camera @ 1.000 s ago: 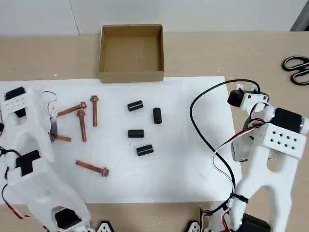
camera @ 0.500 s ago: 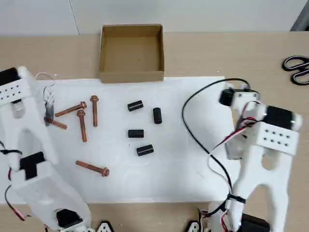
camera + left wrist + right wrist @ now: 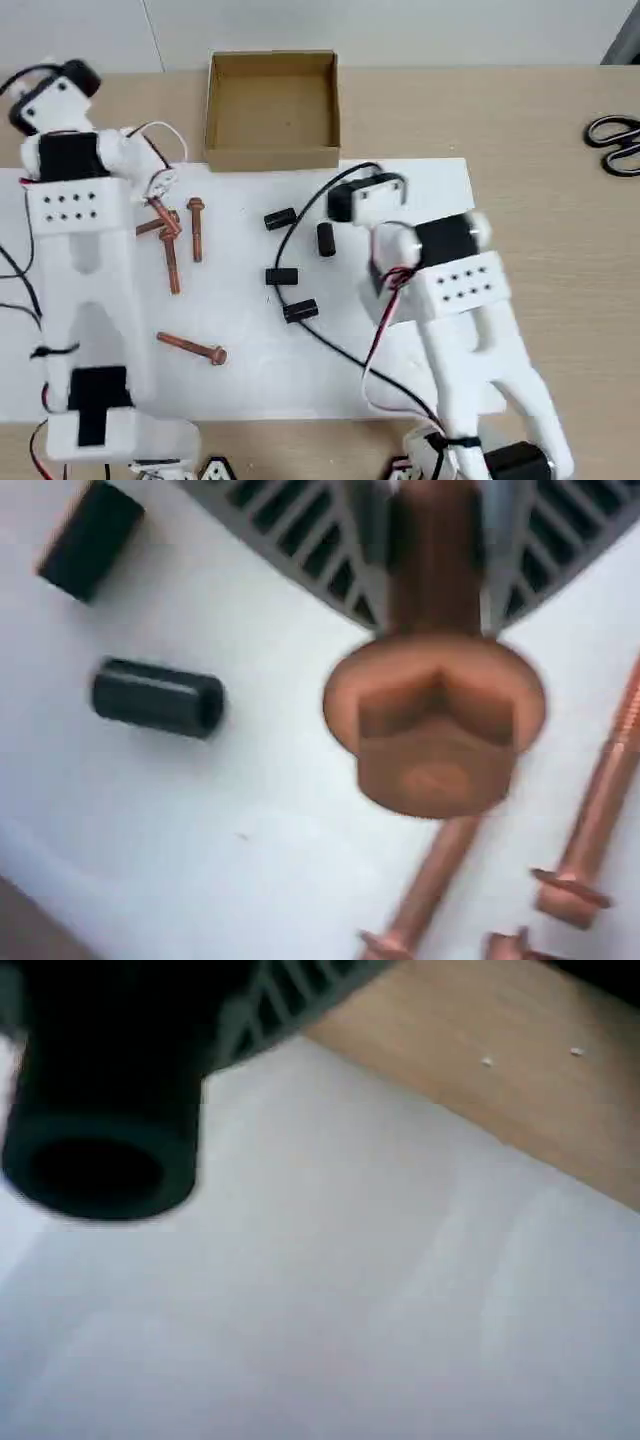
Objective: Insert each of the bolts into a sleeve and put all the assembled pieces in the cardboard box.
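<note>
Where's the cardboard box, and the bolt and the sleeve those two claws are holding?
cardboard box [image 3: 272, 157], high view, front wall.
bolt [image 3: 435, 725], left wrist view, hexagonal head.
sleeve [image 3: 110, 1120], right wrist view, outer wall.

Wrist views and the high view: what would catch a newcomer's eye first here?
The copper bolt, seen head-on and clamped in the left jaws, and the black sleeve in the right jaws, its bore facing the camera. In the high view, loose bolts and loose sleeves lie on the white sheet, with the open cardboard box at its far edge.

No readable text, labels or numbers
</note>
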Motion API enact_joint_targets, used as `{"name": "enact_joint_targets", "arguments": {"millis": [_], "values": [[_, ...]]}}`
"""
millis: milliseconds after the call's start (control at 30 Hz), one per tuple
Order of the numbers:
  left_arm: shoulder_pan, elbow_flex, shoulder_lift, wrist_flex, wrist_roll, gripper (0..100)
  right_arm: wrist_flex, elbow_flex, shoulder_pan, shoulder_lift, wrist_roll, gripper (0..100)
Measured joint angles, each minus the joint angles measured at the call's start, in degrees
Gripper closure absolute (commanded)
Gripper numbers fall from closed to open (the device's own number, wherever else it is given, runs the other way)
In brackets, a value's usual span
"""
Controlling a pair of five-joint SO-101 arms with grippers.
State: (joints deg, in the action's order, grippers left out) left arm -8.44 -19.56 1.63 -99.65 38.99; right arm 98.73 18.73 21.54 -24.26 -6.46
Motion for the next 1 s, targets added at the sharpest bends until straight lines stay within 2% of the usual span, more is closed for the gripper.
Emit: {"name": "enact_joint_targets", "arguments": {"millis": [267, 467, 667, 900, 1000], "values": [[2.5, 0.0, 14.4, 0.0, -1.4, 99, 0.0, 0.0, 4.5, -7.4, 4.4, 99.5], [5.4, 4.1, 28.0, -0.1, -3.4, 99, 0.0, 0.0, 4.6, -19.7, 13.1, 99.5], [6.6, 22.2, 42.9, 2.6, -3.4, 99, 0.0, 0.9, 4.6, -26.7, 16.6, 99.5], [6.7, 44.8, 61.6, 14.5, -3.0, 99, -6.6, 4.7, 4.8, -27.3, 21.4, 99.5], [7.3, 54.2, 71.5, 20.0, -2.7, 99, -10.7, 6.5, 8.2, -27.3, 21.6, 99.5]]}}
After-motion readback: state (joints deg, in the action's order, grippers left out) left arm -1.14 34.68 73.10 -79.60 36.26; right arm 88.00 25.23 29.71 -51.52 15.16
